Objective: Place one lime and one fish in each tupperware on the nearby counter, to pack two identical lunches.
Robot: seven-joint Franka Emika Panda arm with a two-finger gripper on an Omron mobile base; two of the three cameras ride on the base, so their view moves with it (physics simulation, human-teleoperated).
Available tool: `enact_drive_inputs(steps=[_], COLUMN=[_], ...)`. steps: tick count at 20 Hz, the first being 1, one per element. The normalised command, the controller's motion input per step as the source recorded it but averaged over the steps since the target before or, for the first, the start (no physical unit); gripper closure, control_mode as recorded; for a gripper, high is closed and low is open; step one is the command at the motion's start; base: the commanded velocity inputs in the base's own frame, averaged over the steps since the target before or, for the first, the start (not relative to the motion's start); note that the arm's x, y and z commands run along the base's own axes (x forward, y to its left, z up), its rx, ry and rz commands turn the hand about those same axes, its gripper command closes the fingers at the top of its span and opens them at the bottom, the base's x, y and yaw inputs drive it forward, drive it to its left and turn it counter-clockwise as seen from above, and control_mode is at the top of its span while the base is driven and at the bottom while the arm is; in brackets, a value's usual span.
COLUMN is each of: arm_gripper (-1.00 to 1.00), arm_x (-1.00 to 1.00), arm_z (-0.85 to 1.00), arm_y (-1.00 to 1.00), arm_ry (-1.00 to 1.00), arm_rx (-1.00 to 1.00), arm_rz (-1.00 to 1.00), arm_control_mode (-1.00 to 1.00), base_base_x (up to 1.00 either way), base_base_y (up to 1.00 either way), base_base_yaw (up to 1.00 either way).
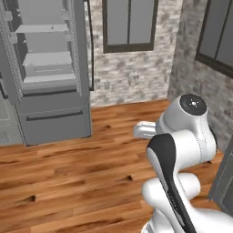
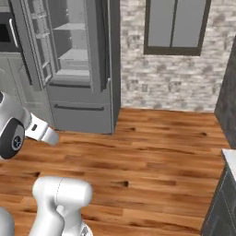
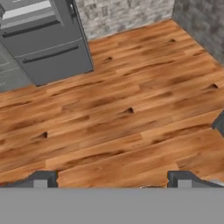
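Limes, fish and tupperware: I can't place any of them from here, so where they sit I cannot tell.

Nearest, in the hand view, my gripper (image 3: 112, 179) has its two tips standing wide apart at the bottom edge, with nothing between them but bare floor (image 3: 122, 127). The arm (image 1: 182, 150) is folded up close to the base, elbow high, at about 4 o'clock in the left base view.

Further out, plank floor runs to an open fridge (image 1: 45, 68) at 10 o'clock, its shelves looking bare. Beyond that a brick wall with a window (image 1: 129, 25) at 12 o'clock. In the right base view a pale corner of worktop (image 2: 230, 159) over dark cabinet fronts shows at 4 o'clock.

My judgement: I'm in transit, with packing not visibly started. The risks are steering ones. If I drive toward the fridge I'm heading away from the only worktop I can see. If I turn hard toward that cabinet corner, the raised elbow could clip it. Swinging the arm while the base rolls would make either worse.
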Motion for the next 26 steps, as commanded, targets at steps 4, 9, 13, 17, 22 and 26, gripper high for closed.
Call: enact_drive_inputs(steps=[4,9,13,17,22,26], arm_gripper=[-1.0,-1.0,-1.0,-1.0,-1.0,-1.0], arm_x=[0.0,0.0,0.0,0.0,0.0,0.0], arm_z=[0.0,0.0,0.0,0.0,0.0,0.0], arm_y=[0.0,0.0,0.0,0.0,0.0,0.0], arm_ry=[0.0,0.0,0.0,0.0,0.0,0.0], arm_rx=[0.0,0.0,0.0,0.0,0.0,0.0], arm_rz=[0.0,0.0,0.0,0.0,0.0,0.0], arm_control_mode=[1.0,1.0,1.0,1.0,1.0,1.0], base_base_x=[1.0,1.0,1.0,1.0,0.94,0.75], base_base_y=[0.53,0.43,0.36,0.49,0.77,0.11], base_base_yaw=[0.04,0.2,0.25,0.16,0.01,-0.03])
